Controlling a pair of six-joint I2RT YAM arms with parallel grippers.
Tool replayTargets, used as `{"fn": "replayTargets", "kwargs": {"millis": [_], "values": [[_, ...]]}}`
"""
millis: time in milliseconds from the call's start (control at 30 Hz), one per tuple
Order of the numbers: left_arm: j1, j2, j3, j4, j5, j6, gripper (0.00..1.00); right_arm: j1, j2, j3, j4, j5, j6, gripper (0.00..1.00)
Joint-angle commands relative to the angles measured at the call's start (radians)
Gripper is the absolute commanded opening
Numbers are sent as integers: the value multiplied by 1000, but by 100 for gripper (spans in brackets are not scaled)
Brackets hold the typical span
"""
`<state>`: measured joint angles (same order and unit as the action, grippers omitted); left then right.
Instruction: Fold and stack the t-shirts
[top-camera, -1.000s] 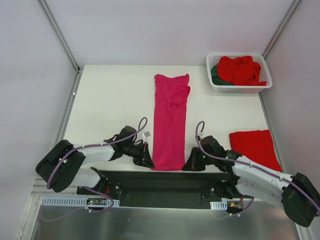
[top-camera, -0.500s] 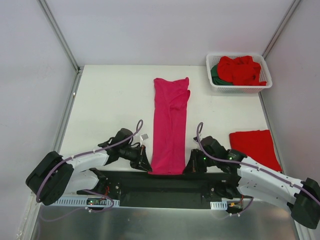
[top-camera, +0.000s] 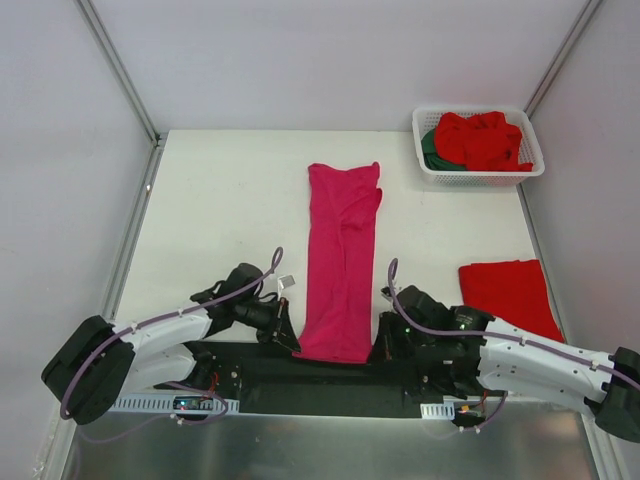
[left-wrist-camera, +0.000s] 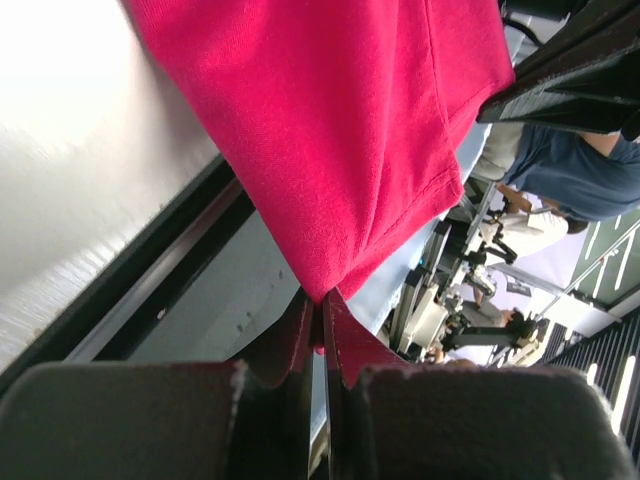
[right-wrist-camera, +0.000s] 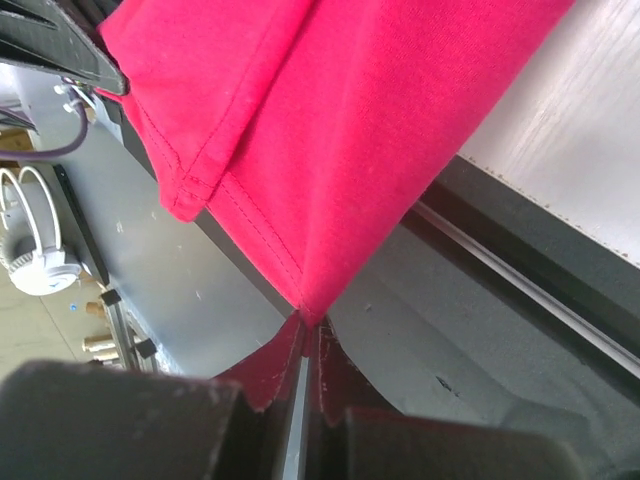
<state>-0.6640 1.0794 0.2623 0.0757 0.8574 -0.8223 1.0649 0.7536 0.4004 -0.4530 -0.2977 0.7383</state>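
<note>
Both arms nip the near hem of the magenta-pink t-shirt (top-camera: 340, 260), which lies as a long narrow strip down the middle of the table (top-camera: 220, 200), its near end reaching over the black rail (top-camera: 320, 385) at the near edge. The left gripper (top-camera: 291, 338) is closed tight on the near-left corner and the right gripper (top-camera: 378, 348) on the near-right corner, and both wrist views show cloth pinched between closed fingertips. We judge the step in hand to be the lengthwise fold. To do it well, we would raise both corners together and level, hold the hem taut between them, carry it toward the far end and lay it down square before letting go. At far right, the white slotted basket (top-camera: 478, 178) holds crumpled red t-shirts (top-camera: 482, 140) over a dark green t-shirt (top-camera: 429, 148); a folded red t-shirt (top-camera: 510, 295) lies on the table at near right, well apart from the basket
</note>
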Motion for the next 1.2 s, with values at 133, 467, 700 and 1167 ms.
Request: {"fn": "replayTargets", "kwargs": {"millis": [133, 467, 700, 1167], "values": [[-49, -95, -49, -96, -18, -40, 0, 89, 36, 29, -52, 81, 41, 1], [-207, -95, -2, -94, -132, -124, 0, 196, 121, 28, 53, 130, 99, 1], [-259, -67, 15, -94, -173, -144, 0, 216, 79, 15, 43, 187, 130, 1], [-259, 42, 201, -123, -152, -83, 0, 216, 125, 144, -33, 241, 47, 1]]}}
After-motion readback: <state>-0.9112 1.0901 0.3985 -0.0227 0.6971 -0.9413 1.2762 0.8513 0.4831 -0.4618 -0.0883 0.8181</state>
